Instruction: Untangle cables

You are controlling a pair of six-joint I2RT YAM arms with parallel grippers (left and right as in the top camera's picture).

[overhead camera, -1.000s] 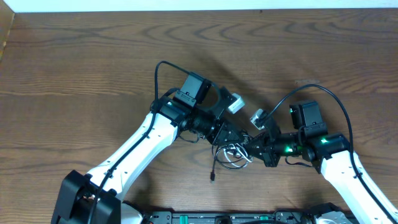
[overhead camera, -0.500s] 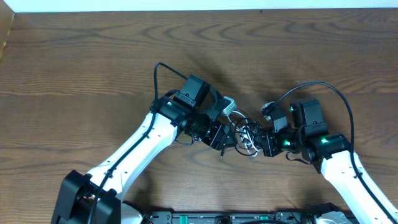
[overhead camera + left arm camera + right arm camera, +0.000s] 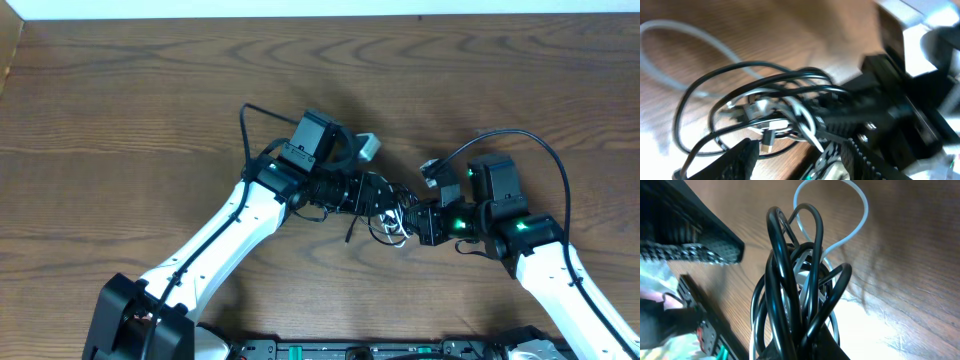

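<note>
Right gripper [image 3: 421, 222] is shut on the cables [image 3: 392, 211]. In its own view the loops stick up out of it. Left gripper [image 3: 367, 196] has its fingers a bit apart with loops in the gap. I cannot tell if it pinches them.

A second ago both grippers were nearer to my base, and a black end hung far down. Now I have carried the clump further back, and the black end hangs shorter. The clump looks lifted off the tabletop [image 3: 120, 120]. But it is no looser, so I think the job is far from done.

I count two cables, one white cable [image 3: 866, 210] and one black cable [image 3: 776, 270]. They sit in one clump between my two grippers.
</note>
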